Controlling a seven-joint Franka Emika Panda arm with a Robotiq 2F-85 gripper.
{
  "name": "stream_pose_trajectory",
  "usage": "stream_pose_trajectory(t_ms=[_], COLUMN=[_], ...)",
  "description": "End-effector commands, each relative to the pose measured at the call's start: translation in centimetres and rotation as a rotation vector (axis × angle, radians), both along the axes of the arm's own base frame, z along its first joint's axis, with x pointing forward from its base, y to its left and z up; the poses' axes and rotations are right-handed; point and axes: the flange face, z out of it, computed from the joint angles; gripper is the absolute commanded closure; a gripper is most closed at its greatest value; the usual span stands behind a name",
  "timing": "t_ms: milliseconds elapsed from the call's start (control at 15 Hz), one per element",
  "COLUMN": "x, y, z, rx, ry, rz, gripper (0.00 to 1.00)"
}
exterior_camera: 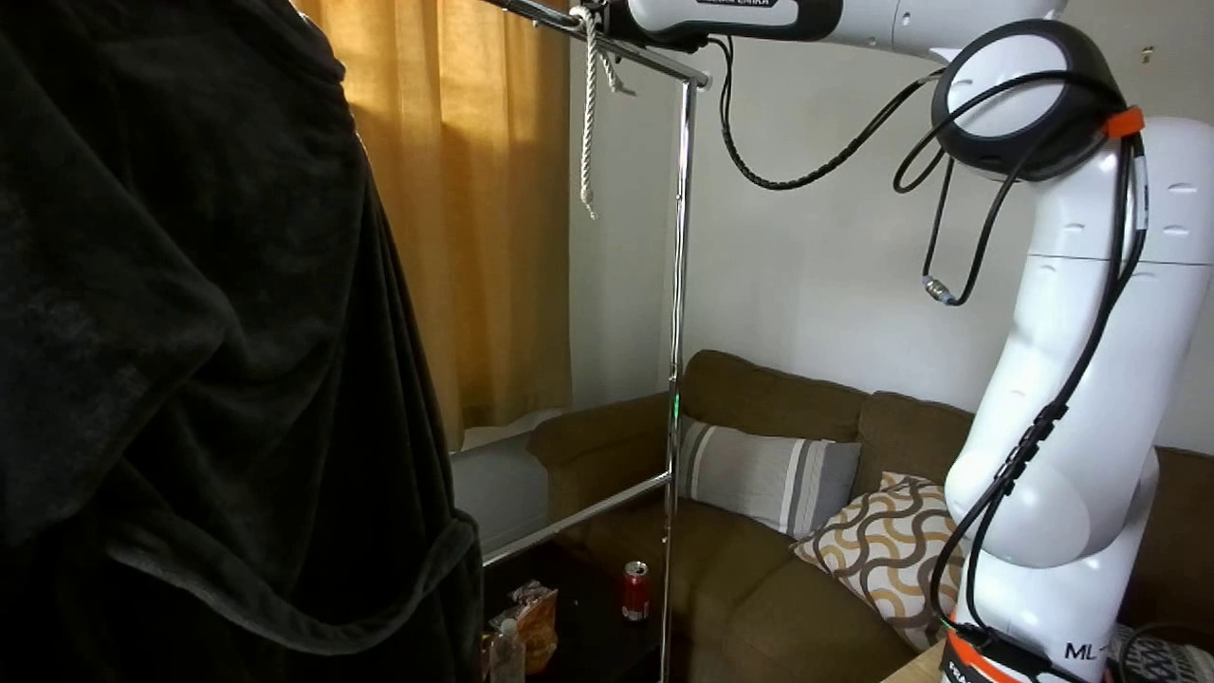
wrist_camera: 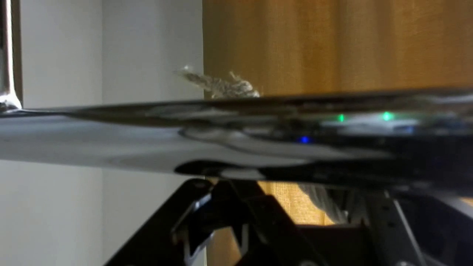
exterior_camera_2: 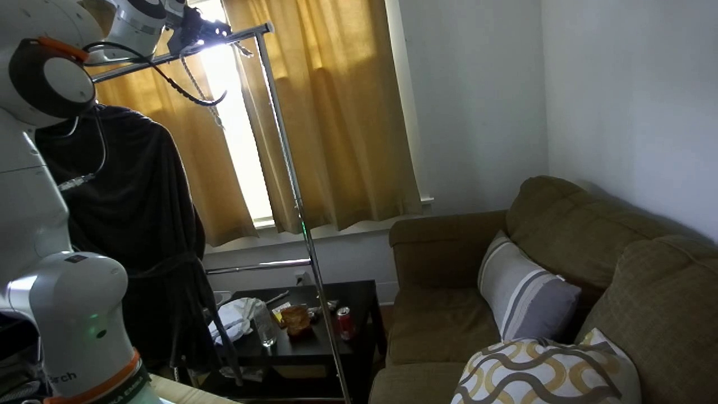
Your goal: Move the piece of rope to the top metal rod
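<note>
The white rope lies over the top metal rod, with a long end hanging down and a shorter end beside it. The rope and the rod also show in an exterior view against the bright window. My gripper is at the rod, right beside the rope's upper part; it is dark and small. In the wrist view, the rod crosses the picture and hides the fingertips. The fingers look apart, with curtain visible between them. A frayed rope end shows past the rod.
A dark robe hangs on the rack, whose chrome post stands near the rod's end. Yellow curtains hang behind. A low black table holds a red can and bags. A brown sofa stands beside it.
</note>
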Motion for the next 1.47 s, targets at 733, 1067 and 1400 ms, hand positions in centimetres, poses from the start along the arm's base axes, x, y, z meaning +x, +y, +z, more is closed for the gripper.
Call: stream_pose_trajectory(t_ms=[733,1067,1400], x=[0.7,0.6,0.7], y=[-0.3,-0.9,-1.4], z=[-0.1,0.4,1.1], rx=[-0.060,-0.007,0.030], ry=[0.161,0.247,0.265], rz=[0.022,0.042,0.043], gripper=[0.00,0.00,0.00])
